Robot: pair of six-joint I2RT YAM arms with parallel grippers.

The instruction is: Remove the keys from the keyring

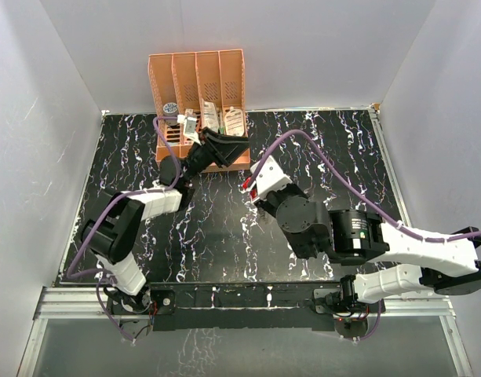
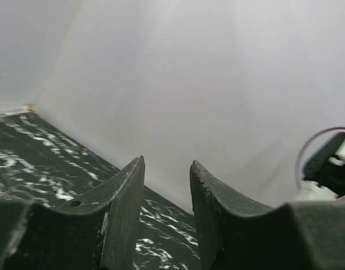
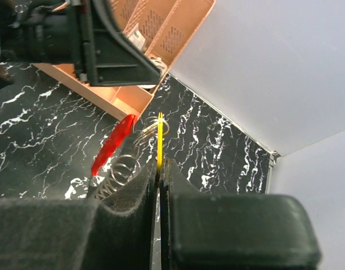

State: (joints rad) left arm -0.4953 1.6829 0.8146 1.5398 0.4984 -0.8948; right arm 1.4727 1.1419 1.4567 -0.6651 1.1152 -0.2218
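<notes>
In the right wrist view my right gripper (image 3: 159,163) is shut on a thin yellow key (image 3: 159,140) seen edge-on, which sticks up from between the pads. The key hangs on the wire keyring (image 3: 152,128). To its left the ring's red tag (image 3: 111,144) hangs slanted, with a metal coil (image 3: 115,175) below it. From above, the right gripper (image 1: 252,182) is held over the table's middle, with a bit of red tag (image 1: 245,186) beside it. My left gripper (image 1: 228,146) hovers just in front of the orange rack. Its jaws (image 2: 166,166) are apart with nothing between them.
An orange slotted rack (image 1: 197,71) holding several small items stands at the back of the black marbled table (image 1: 318,149). White walls enclose the table on three sides. The right arm's purple cable (image 1: 326,161) arches over the table's right half.
</notes>
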